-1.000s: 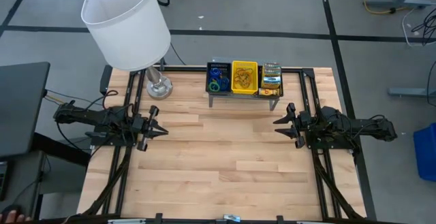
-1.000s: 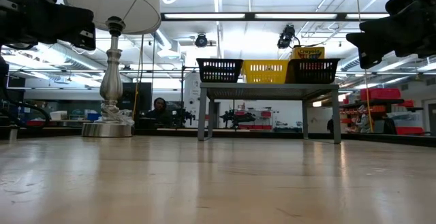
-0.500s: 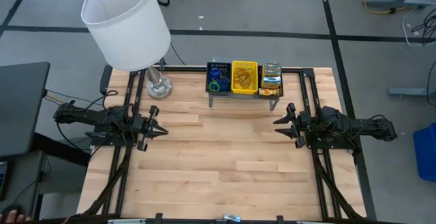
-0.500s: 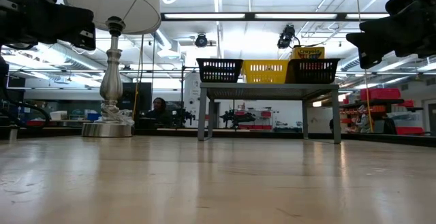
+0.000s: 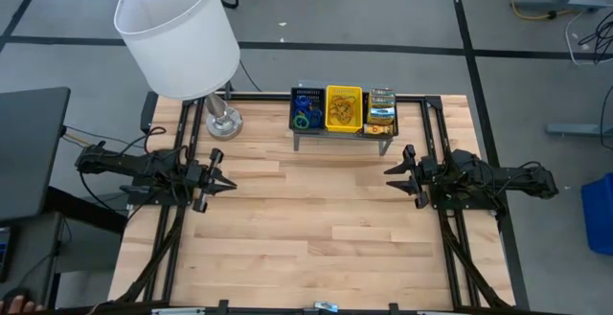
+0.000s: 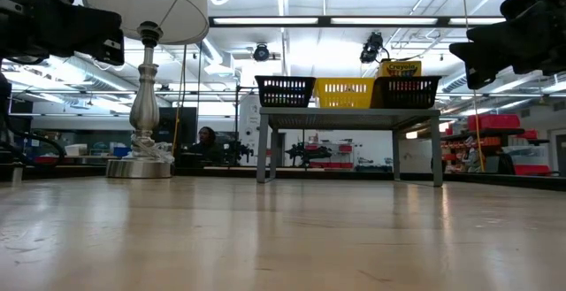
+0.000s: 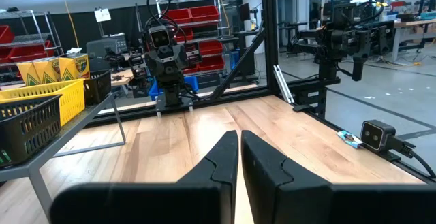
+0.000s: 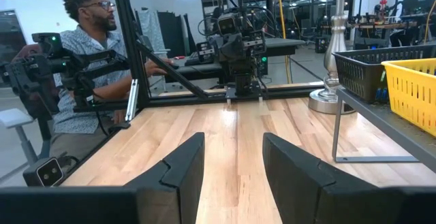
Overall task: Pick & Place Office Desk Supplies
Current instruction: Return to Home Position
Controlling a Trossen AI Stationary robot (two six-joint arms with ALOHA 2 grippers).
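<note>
Three small trays stand side by side on a grey metal shelf (image 5: 343,135) at the table's far edge: a black mesh tray (image 5: 307,109) holding coloured rubber-band loops, a yellow tray (image 5: 344,108), and a black tray (image 5: 382,112) with yellow-and-green crayon boxes (image 6: 402,67). My left gripper (image 5: 230,182) hovers level at the table's left side, shut and empty, pointing toward the right. My right gripper (image 5: 392,173) hovers level at the right side, open and empty, facing the left gripper. Both are well clear of the trays.
A lamp with a white shade (image 5: 178,32) and silver base (image 5: 223,122) stands at the far left corner. A person sits beyond the table's left side (image 8: 95,26). Bare wooden tabletop (image 5: 316,219) lies between the two arms.
</note>
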